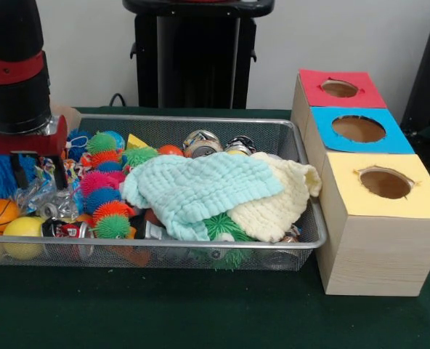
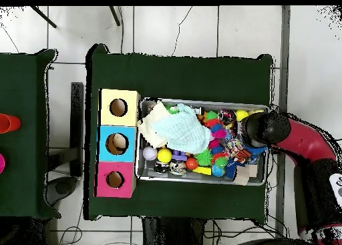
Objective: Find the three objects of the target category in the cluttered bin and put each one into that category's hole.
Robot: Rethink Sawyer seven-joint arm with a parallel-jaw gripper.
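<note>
Jaws point(image 1: 15, 169) sat buried among toys at one end of the cluttered bin point(image 1: 200, 122), their spacing indiscernible, presumably searching; the blue-topped hole point(image 1: 358, 129) stood beside the bin's opposite end.

Reaching down at the far left of the front view, red-and-black arm point(image 1: 13, 69) standing near vertical, gripper point(image 1: 37, 173) hanging directly below the wrist, black fingers point(image 1: 17, 171) pointing down, spacing unclear.
</note>
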